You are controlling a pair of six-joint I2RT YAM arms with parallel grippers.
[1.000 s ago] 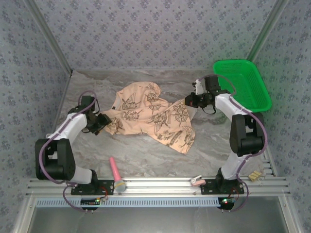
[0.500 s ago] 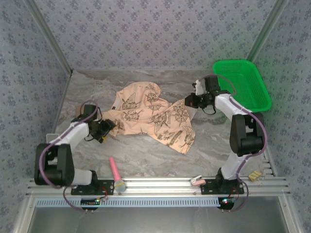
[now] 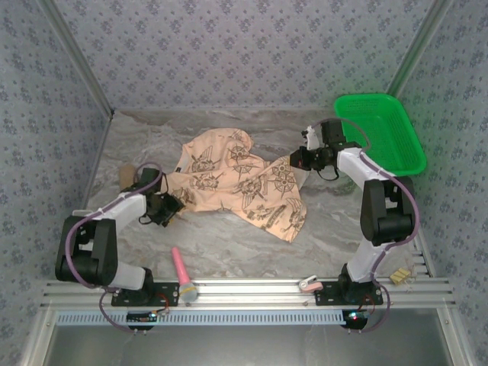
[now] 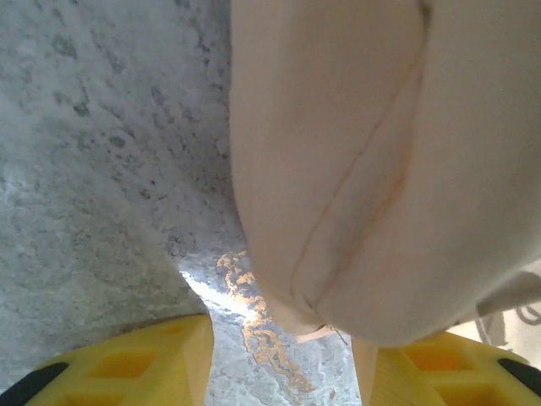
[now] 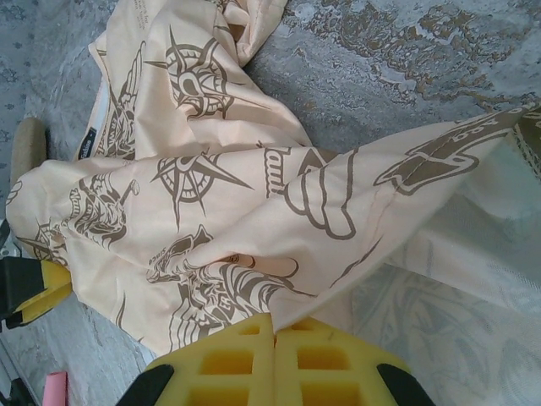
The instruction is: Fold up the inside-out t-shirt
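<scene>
Grey marbled table fills the floor of a cell walled in patterned paper, with a green basket at its far right corner, beyond the right arm. Across the middle lies the inside-out t-shirt, bunched rather than flat, its long axis running roughly from 1 set of jaws to the other, with a loose lobe sagging toward the near edge. The right gripper is clenched, and in its wrist view the printed cloth fans out in drawn folds from the point where the 2 yellow fingers meet, so it appears to have the shirt's right end pinched. The left gripper sits at the opposite end with its jaws apart: bare table shows between them, and a rounded, pale fold of the shirt hangs just ahead, leaning onto the right-hand finger but not clamped. That fold is the nearer target for the left arm; closing there would likely give both arms an end to spread the garment. A pink tool lies behind the left jaws, toward the arm bases. The small dark neck label shows far ahead of the right fingers.
</scene>
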